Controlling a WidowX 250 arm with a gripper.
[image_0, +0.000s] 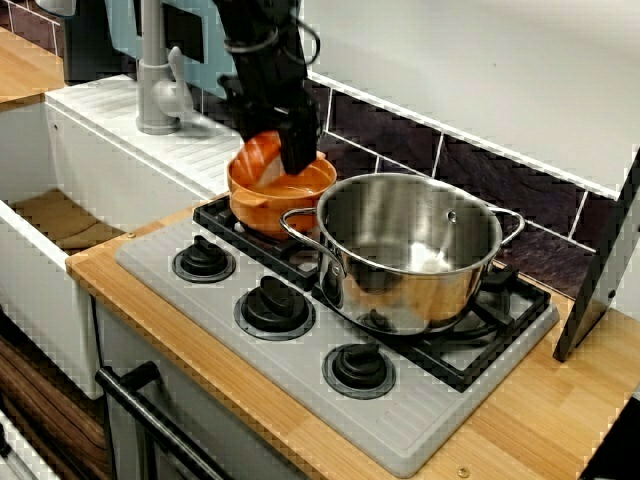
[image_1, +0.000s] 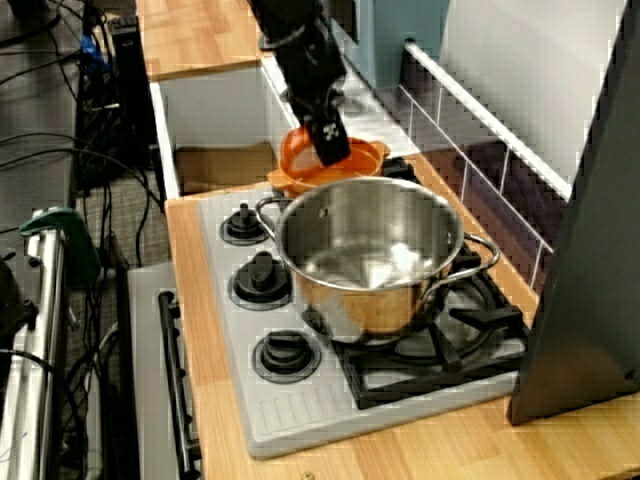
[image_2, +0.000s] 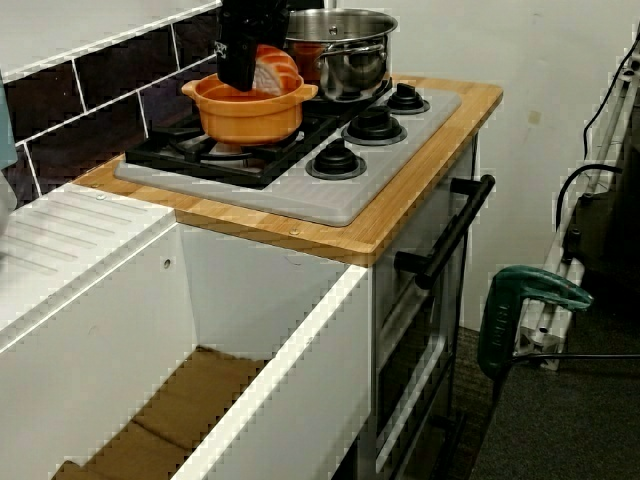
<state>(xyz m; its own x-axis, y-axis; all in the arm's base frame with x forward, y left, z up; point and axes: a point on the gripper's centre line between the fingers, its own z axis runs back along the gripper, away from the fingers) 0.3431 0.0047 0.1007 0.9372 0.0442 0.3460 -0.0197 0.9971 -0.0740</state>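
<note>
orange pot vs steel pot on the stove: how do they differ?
The orange pot is matte, small and shallow; the steel pot is shiny, bigger and deeper. The hand reaches into the orange pot; the steel pot looks empty. Both stand upright, lidless, on the black grate.

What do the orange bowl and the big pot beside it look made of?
The orange bowl is probably plastic: one even colour, smooth, with soft dull highlights. The pot looks like metal, likely polished stainless steel, since its wall mirrors the stove below.
</note>
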